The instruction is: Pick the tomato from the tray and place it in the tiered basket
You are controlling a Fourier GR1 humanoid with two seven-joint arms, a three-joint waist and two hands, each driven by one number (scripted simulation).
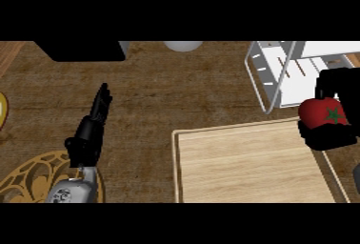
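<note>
The right hand curls round the tomato, lifted off the tray. Placing it in the basket just beside remains. The left hand rests with fingers straight.

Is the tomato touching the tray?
Cannot tell. In the head view the right hand is curled round the tomato above the tray's far right corner; no contact or gap shows plainly.

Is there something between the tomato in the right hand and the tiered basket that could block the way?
Nothing visible does. The right hand holds the tomato right beside the tiered basket, with only its white rim ahead.
</note>
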